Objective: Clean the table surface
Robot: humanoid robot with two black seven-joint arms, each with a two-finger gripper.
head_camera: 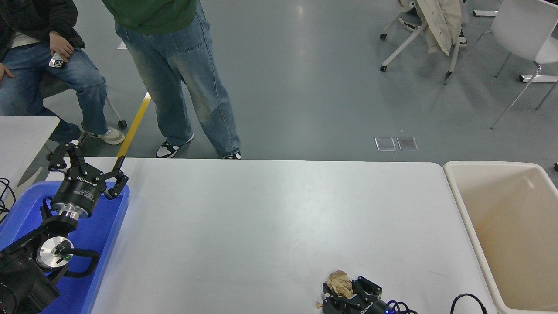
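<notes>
A: Where's the right gripper [344,293]?
B: Near edge of the white bench [261,226], pinching a crumpled brown paper wad [340,282].
A: Tricky to hold?
B: Probably light, soft and crushable; grip its bulk.
A: Surroundings?
B: Matte bench; beige bin [510,226] right, left gripper [85,168] spread over the blue tray [102,231].

The right gripper [346,291] is cut off by the bottom edge, its arm out of sight. Its fingers half hide a crumpled brown paper wad [340,281]. The beige bin [468,218] runs off the right edge.
</notes>
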